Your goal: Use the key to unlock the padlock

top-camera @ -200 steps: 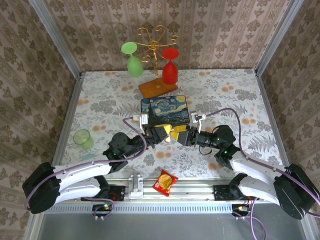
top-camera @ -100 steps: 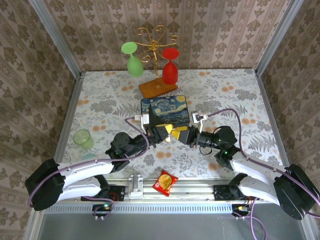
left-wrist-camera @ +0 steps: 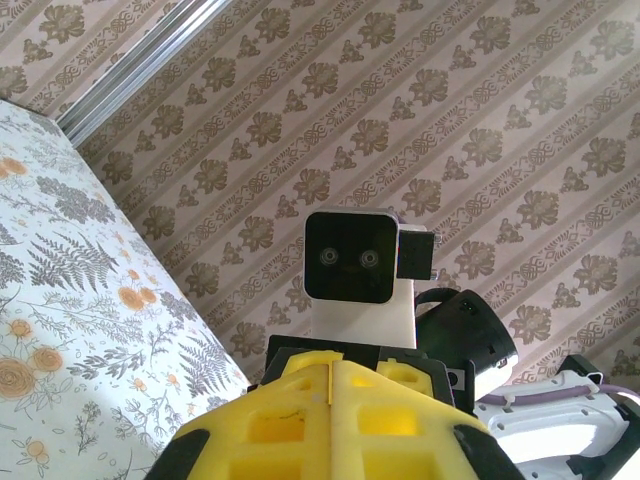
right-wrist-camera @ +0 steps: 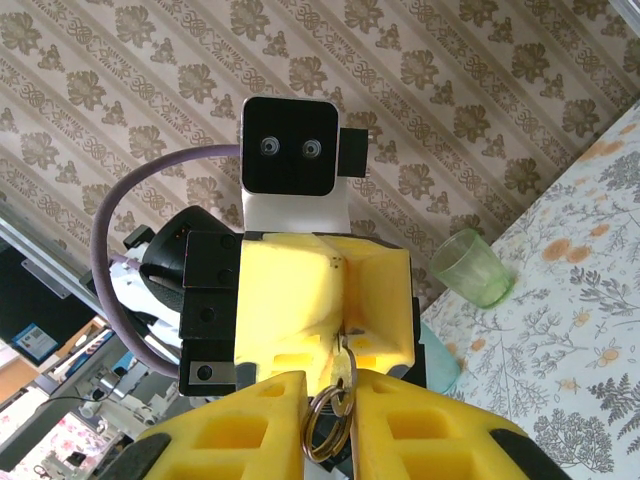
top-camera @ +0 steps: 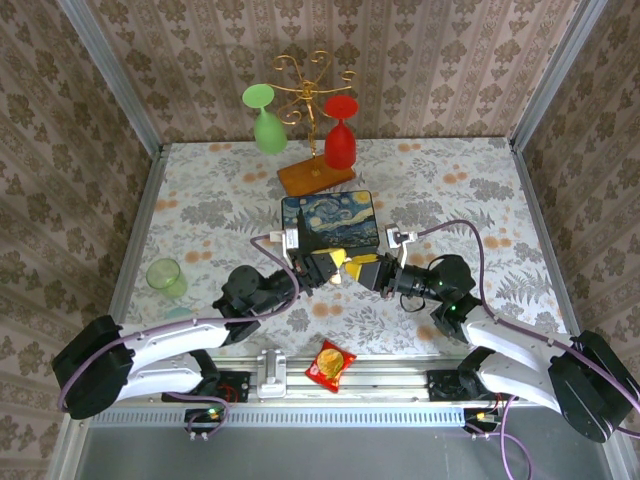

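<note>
At the right gripper (right-wrist-camera: 331, 398): still part open around the key (right-wrist-camera: 344, 370), with its ring (right-wrist-camera: 326, 428) between the 2 yellow fingers (right-wrist-camera: 250, 425) and the thin blade poking out past the tips. Points straight at the left gripper (right-wrist-camera: 343, 338) and touches the seam between that gripper's 2 fingers at their near end.

At the left gripper: pressed together, seam to seam, in the left wrist view. Cannot tell whether anything sits pinched inside. Cannot tell where the padlock lies either: hidden or too small to make out.

From above: meeting tip to tip over the floral table (top-camera: 450, 180), just in front of the starry-night box (top-camera: 330, 222). Well apart from the snack packet (top-camera: 329, 363) down by the arm bases.
</note>
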`<state>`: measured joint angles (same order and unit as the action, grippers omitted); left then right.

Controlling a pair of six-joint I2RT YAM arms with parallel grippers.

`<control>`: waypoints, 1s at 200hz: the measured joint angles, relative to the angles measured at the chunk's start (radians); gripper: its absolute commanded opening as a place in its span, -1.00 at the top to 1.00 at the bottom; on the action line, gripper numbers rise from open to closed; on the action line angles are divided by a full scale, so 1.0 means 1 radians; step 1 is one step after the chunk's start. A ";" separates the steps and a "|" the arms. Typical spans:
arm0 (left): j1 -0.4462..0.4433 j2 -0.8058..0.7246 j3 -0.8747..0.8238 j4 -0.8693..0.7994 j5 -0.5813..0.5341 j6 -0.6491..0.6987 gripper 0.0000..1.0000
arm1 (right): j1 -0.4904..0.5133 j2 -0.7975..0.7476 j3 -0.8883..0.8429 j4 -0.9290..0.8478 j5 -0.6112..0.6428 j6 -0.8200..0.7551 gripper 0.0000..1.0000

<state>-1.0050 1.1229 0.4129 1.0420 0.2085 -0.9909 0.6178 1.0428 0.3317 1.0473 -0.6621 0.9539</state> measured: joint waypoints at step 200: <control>0.056 -0.201 0.061 -0.448 -0.137 0.098 -1.00 | -0.019 -0.165 0.000 -0.327 0.060 -0.121 1.00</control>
<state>-0.9489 0.9218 0.4744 0.5941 0.0719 -0.8932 0.5983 0.8776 0.3317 0.7208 -0.6022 0.8330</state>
